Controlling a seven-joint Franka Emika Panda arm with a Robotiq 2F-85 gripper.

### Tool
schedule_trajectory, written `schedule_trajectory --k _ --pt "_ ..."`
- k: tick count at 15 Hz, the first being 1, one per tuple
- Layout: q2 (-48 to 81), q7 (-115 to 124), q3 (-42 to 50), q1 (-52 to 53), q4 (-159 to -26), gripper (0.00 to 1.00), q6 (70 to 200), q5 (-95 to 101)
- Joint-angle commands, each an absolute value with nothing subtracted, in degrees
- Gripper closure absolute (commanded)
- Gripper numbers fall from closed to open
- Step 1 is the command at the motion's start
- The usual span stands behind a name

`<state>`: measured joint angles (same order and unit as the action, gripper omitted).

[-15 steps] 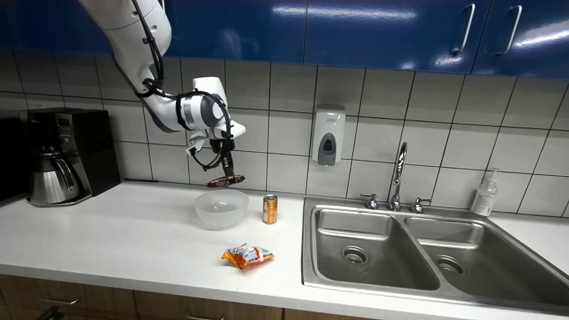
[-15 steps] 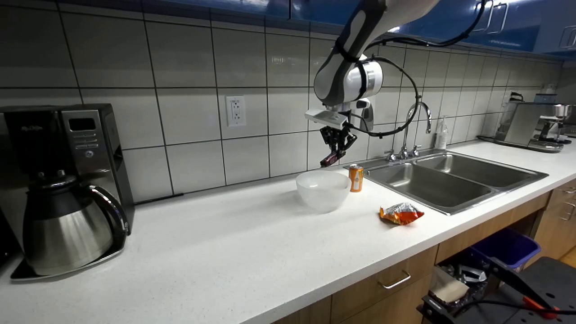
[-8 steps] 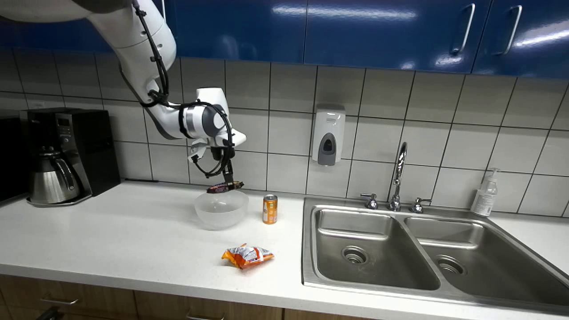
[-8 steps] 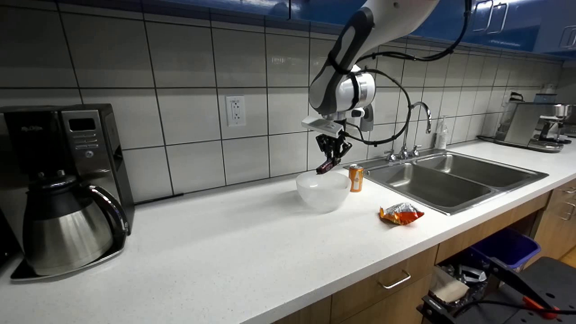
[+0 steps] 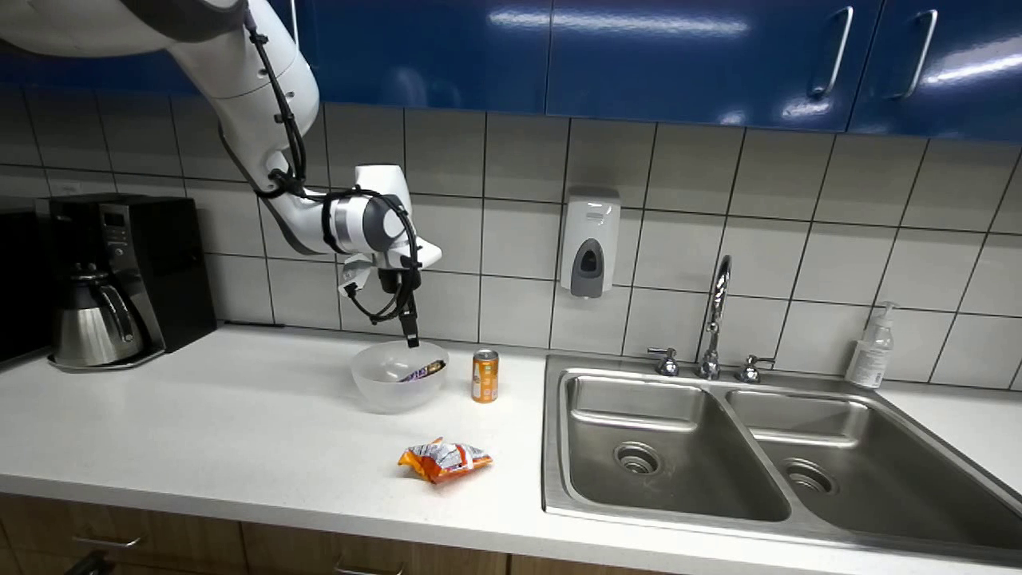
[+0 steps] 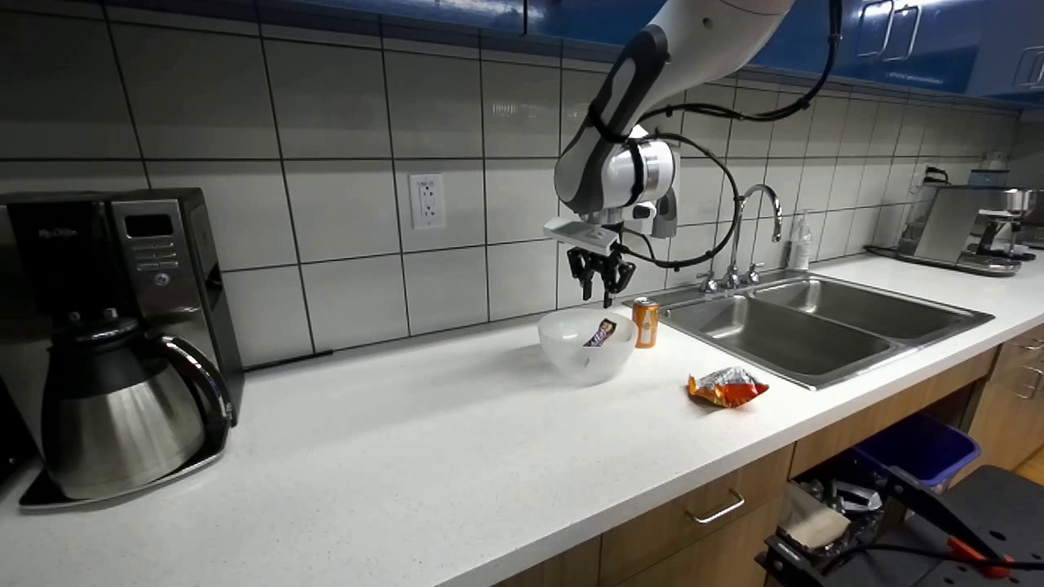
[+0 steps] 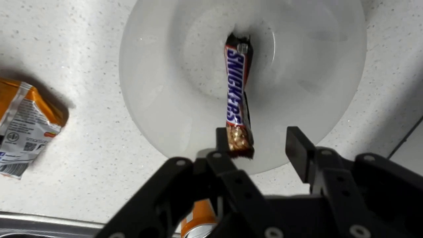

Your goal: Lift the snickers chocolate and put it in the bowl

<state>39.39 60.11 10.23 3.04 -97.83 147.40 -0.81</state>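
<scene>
The snickers bar, in a brown and white wrapper with blue letters, lies inside the frosted bowl. It leans with one end up against the bowl's wall, and also shows in both exterior views. The bowl stands upright on the counter. My gripper is open, its fingers apart with nothing held between them. In an exterior view the gripper hangs just above the bowl's rim. In the wrist view the bar's near end appears beside the left finger; the bar lies below it.
An orange can stands close beside the bowl. A crumpled orange and silver snack bag lies nearer the counter's front edge. The double sink is on one side, a coffee maker on the other. A tiled wall stands behind.
The gripper has moved down over the bowl with the bar, then opened in the last half second. The bar has dropped from between the fingers into the bowl.
</scene>
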Motion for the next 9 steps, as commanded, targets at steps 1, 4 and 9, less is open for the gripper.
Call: schedule_trajectory --k 1,4,9 --pt "39.1 58.2 9.9 2.6 -96.4 0.2 145.0 -1.8" --pt "38.0 58.2 10.1 3.2 -97.5 0.0 145.3 -1.3" --pt "35.6 59.1 10.8 5.7 -100.6 0.0 145.1 0.1"
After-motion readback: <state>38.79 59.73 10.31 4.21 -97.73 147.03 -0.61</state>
